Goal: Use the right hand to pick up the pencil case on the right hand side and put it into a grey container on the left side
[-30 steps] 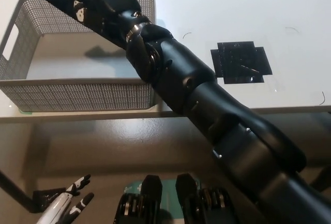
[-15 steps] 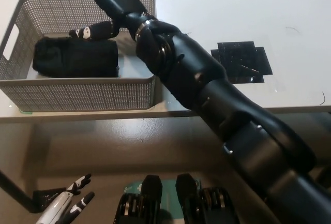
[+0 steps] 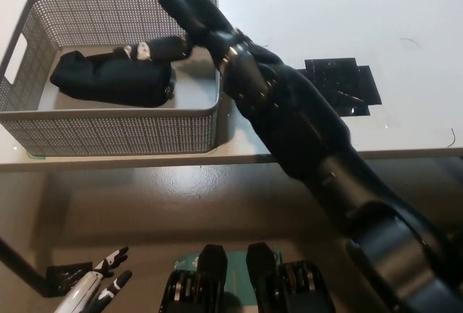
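The black pencil case [image 3: 112, 78] lies on the floor of the grey mesh container [image 3: 108, 136] at the table's left. My black right hand [image 3: 177, 13] hovers open above the container's right part, fingers spread toward the far rim, thumb just above the case's right end. Nothing is held in it. My right arm runs diagonally from the bottom right across the container's right wall. My white left hand [image 3: 90, 288] rests at the lower left, below the table edge, its fingers apart.
A black square patch [image 3: 338, 85] is stuck on the white table to the right of my arm. The table's front edge [image 3: 239, 158] runs just below the container. Bare white table lies behind and to the right of the container.
My right hand was shut on the pencil case over the container, then let it go; the case now lies inside. The hand has opened and moved slightly to the right, still over the container.
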Controlling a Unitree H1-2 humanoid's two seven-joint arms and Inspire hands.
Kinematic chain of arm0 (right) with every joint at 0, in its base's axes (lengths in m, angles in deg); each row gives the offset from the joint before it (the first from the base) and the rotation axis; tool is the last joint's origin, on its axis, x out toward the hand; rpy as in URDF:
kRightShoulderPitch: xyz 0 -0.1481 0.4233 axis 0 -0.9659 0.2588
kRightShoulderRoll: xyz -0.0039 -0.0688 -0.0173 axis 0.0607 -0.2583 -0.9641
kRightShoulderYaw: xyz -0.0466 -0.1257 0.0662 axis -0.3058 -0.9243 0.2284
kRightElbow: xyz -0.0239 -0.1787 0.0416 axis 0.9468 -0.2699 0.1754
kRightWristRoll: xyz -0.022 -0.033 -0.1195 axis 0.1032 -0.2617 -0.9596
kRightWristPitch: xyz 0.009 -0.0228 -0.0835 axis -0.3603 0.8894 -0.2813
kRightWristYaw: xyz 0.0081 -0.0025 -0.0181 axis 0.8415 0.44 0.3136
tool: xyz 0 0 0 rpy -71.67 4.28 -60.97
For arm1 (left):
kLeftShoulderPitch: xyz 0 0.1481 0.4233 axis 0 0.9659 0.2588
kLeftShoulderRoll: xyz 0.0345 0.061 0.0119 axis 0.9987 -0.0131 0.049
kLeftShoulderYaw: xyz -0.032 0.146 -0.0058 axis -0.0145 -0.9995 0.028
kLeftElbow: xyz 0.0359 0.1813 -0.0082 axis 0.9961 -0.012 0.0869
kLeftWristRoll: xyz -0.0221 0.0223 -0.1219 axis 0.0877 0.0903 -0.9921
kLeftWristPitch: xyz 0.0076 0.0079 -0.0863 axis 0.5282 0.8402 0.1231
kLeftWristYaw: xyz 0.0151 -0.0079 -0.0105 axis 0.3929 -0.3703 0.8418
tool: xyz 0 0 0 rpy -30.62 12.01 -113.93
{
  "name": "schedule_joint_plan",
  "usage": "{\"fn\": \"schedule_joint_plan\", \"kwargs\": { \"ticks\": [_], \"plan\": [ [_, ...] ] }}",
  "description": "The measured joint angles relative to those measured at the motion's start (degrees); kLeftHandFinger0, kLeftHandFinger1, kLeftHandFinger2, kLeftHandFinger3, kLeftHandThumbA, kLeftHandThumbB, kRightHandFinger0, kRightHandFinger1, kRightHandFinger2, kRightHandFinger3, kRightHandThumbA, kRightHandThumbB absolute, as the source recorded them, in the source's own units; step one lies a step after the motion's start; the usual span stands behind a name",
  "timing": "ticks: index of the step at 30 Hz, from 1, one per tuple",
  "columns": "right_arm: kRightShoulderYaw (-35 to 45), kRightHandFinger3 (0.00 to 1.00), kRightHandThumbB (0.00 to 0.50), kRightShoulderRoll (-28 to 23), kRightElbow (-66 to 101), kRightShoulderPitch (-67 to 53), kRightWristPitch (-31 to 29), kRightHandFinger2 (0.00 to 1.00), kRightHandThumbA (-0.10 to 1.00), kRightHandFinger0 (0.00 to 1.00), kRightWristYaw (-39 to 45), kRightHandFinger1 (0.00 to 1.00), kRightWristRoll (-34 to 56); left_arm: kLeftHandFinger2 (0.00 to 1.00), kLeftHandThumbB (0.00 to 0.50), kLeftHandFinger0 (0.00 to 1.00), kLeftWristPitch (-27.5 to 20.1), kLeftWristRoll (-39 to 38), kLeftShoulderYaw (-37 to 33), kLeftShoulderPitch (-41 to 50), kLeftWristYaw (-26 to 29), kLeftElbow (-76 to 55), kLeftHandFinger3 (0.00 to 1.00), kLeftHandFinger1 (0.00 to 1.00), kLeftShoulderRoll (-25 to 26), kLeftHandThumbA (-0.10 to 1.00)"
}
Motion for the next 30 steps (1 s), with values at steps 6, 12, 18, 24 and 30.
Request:
{"fn": "schedule_joint_plan", "kwargs": {
  "ticks": [6,12,18,24,30],
  "plan": [
    [1.77,1.0,0.429,-3.3,9.42,-7.98,1.11,1.0,1.0,1.0,1.0,1.0,0.83,1.0,0.292,1.0,0.05,0.05,0.0,0.02,0.0,0.19,1.0,1.0,-0.05,1.0],
    [4.12,1.0,0.413,-7.0,17.79,-15.64,2.26,1.0,1.0,1.0,1.75,1.0,2.46,1.0,0.255,1.0,0.07,0.13,0.0,0.02,0.0,0.67,1.0,1.0,-0.12,0.98],
    [7.24,1.0,0.441,-10.75,26.07,-23.49,3.63,1.0,1.0,1.0,2.41,1.0,4.65,1.0,0.229,1.0,0.07,0.19,0.01,0.04,0.0,1.99,1.0,1.0,-0.23,0.94],
    [10.78,1.0,0.446,-13.15,34.73,-32.2,4.4,1.0,1.0,1.0,2.83,1.0,8.06,0.99,0.207,1.0,0.07,0.25,0.02,0.05,0.01,2.21,1.0,0.99,-0.3,0.92],
    [15.65,1.0,0.378,-14.46,41.18,-42.25,4.59,1.0,1.0,1.0,3.04,1.0,12.94,0.99,0.212,1.0,0.07,0.28,0.04,0.06,0.01,2.22,1.0,0.99,-0.3,0.93]
  ]
}}
